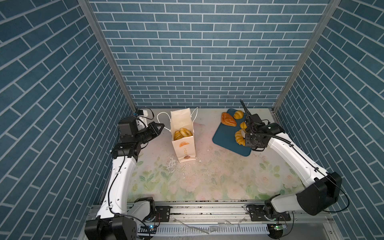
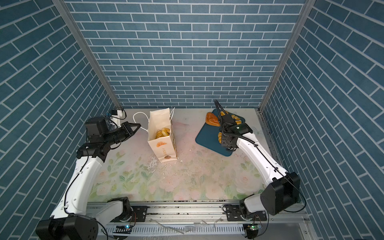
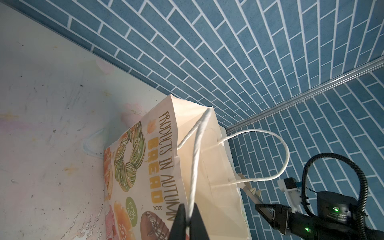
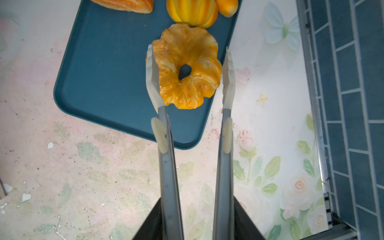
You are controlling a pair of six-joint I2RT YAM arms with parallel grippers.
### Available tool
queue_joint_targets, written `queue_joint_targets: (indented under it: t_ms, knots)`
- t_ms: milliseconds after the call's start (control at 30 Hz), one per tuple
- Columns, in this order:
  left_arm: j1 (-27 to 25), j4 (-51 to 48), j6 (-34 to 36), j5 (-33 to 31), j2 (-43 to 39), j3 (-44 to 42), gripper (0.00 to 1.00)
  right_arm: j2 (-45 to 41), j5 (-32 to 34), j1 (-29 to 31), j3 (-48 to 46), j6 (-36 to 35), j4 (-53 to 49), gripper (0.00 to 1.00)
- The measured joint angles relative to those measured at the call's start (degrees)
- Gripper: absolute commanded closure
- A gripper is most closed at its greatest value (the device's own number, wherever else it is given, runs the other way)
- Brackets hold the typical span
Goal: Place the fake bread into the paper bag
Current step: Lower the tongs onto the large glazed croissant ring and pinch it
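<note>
My right fingers (image 4: 243, 224) are clamped on the arms of the tongs (image 4: 166, 166), and the tong tips stand open around a ring doughnut (image 4: 188, 70) just ahead of me on the tray (image 4: 104, 72). One tip lies against the doughnut's flank. The other stands just beside the opposite flank. I cannot tell whether the doughnut rests on the tray or is just clear of it.

The doughnut looks glossy and ribbed. I judge it light, slightly springy and slippery against smooth metal blades. I would squeeze across its widest part, with the blades seated in the grooves, and press gently so it does not shoot out.

My left fingers (image 3: 182, 218) are pressed together on the cord handle (image 3: 195, 162) of the bag (image 1: 182, 145), which stands upright right in front of them with its mouth open. The paper looks thin and easy to tip or crumple, so I judge that hold is what steadies it. Two pastries (image 1: 182, 133) already lie inside.

A striped bun (image 4: 193, 10) sits just beyond the doughnut, touching or nearly so, with a small roll (image 4: 227, 8) beside it and a flat pastry (image 1: 228, 119) farther along the tray. The bag is well apart from my right fingers, across bare counter (image 1: 207, 166). Its narrow mouth and far handle loop (image 1: 195, 116) are the likely snags.
</note>
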Motion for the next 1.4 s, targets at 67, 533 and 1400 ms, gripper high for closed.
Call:
queue_joint_targets:
  t_ms: [67,533,1400]
  knots:
    - [0.0,0.0,0.0,0.0,0.0,0.0,0.91,1.6,-1.6,-0.1,0.0,-0.1,0.7,0.54]
    - [0.0,0.0,0.0,0.0,0.0,0.0,0.91,9.7,-4.0,-0.2,1.5,-3.1,2.5,0.54]
    - [0.0,0.0,0.0,-0.8,0.4,0.0,0.91,15.7,-3.9,-0.1,6.7,-7.0,2.0,0.57]
